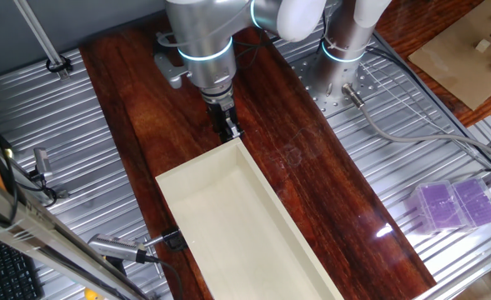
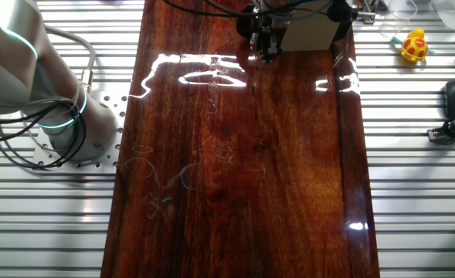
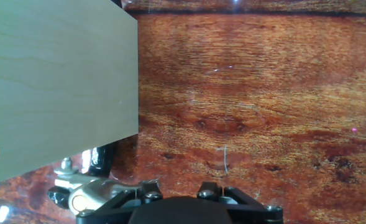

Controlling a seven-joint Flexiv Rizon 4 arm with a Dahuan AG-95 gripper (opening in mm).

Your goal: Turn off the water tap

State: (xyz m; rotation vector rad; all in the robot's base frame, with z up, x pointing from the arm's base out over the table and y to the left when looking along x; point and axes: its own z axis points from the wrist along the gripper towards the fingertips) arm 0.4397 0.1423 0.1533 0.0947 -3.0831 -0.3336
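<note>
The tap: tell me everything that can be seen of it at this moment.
Only the hand view shows the tap, at the bottom left corner. It is small, shiny and silver, apparently metal, with a rounded body, a lever-like arm pointing right, and a little knob on top. Black parts, perhaps a clamp, sit around it. It lies just under the edge of the pale wooden box, above the dark wooden table. The hand is right beside it; contact cannot be judged.
</note>
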